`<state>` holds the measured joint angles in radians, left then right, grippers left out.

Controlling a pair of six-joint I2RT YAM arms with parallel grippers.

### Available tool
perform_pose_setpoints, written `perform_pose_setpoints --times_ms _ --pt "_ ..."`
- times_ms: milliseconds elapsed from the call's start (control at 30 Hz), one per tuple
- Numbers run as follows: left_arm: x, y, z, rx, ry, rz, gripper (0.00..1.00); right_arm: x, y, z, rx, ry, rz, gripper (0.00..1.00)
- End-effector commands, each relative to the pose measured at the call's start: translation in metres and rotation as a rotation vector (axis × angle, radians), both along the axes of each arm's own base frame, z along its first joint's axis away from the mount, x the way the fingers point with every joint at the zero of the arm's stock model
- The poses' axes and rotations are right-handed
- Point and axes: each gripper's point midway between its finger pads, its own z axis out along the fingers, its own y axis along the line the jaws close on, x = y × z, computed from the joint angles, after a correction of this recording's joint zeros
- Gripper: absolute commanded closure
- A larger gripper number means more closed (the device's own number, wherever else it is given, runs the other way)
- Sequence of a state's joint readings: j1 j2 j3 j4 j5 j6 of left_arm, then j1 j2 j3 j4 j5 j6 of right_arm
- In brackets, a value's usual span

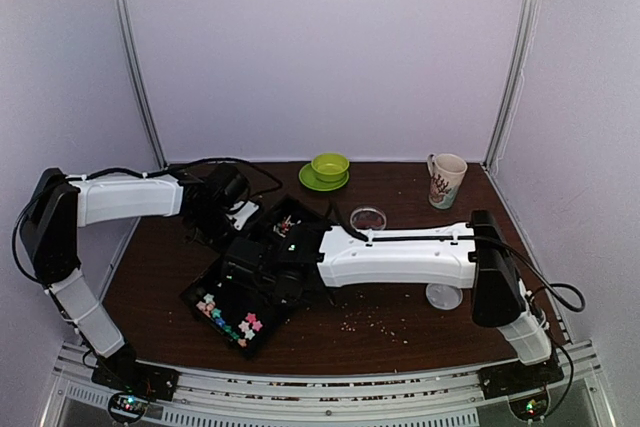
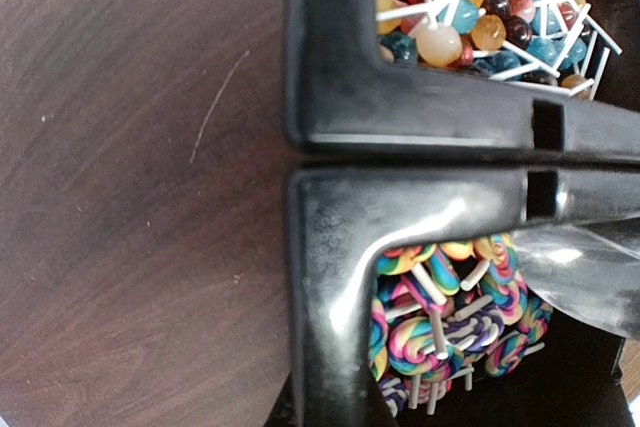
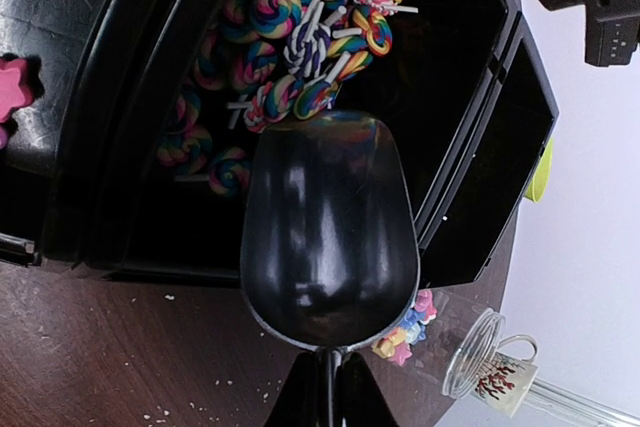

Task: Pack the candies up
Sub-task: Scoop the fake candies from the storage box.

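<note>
Currently my right gripper [image 3: 325, 394] is clamped on the handle of a silver scoop [image 3: 330, 227], held over the swirl lollipops [image 3: 300, 7] in the black tray [image 3: 110, 147]. The candies [image 1: 228, 317] lie in the tray's end toward the table's near-left corner. My left gripper [image 1: 238, 215] is at the tray's far-left side, and its jaws are nearly shut; the mug [image 1: 446, 179] near the far-right corner bears a reddish print too small to read.

Black tray [image 2: 400, 117] — pastel pink, blue, green and white candies [image 1: 228, 319]. Rainbow swirl pops [image 3: 300, 7]; amber, teal and red round pops [image 2: 470, 7]. Glossy silver scoop [image 3: 330, 227]. Green bowl [image 1: 330, 165] — dark brown table [image 1: 400, 332].
</note>
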<state>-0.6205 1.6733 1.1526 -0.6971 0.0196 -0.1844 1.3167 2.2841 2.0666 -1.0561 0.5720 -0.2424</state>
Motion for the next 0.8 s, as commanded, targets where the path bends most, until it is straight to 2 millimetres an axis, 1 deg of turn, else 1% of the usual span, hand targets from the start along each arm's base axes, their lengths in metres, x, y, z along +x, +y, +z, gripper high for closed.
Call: perform_pose_setpoints --times_ms 0,100,167,367,467,533,600,667,767 --pt "0.014 -0.058 0.088 -0.337 -0.196 -0.124 1.0 -0.015 0.005 -0.033 0.025 0.156 0.055 1.0" --pt "0.014 -0.058 0.096 -0.356 -0.218 -0.136 1.0 -0.026 0.003 -0.044 0.046 0.245 0.073 1.0" --pt "0.013 -0.058 0.1 -0.365 -0.236 -0.14 1.0 -0.033 0.006 -0.045 0.091 0.299 0.083 1.0" --pt "0.011 -0.06 0.103 -0.387 -0.242 -0.153 1.0 -0.03 0.006 -0.044 0.19 0.386 0.036 1.0" --pt "0.01 -0.061 0.104 -0.392 -0.242 -0.155 1.0 -0.028 0.006 -0.047 0.213 0.381 0.029 1.0" --pt "0.01 -0.061 0.107 -0.398 -0.248 -0.159 1.0 -0.033 0.006 -0.049 0.209 0.411 0.028 1.0" --pt "0.012 -0.058 0.107 -0.382 -0.261 -0.146 1.0 -0.035 0.007 -0.048 0.214 0.423 0.032 1.0" --pt "0.013 -0.056 0.107 -0.378 -0.262 -0.137 1.0 -0.029 0.005 -0.046 0.21 0.393 0.017 1.0" --pt "0.011 -0.061 0.113 -0.43 -0.26 -0.146 1.0 -0.014 0.003 -0.046 0.194 0.328 -0.073 1.0"
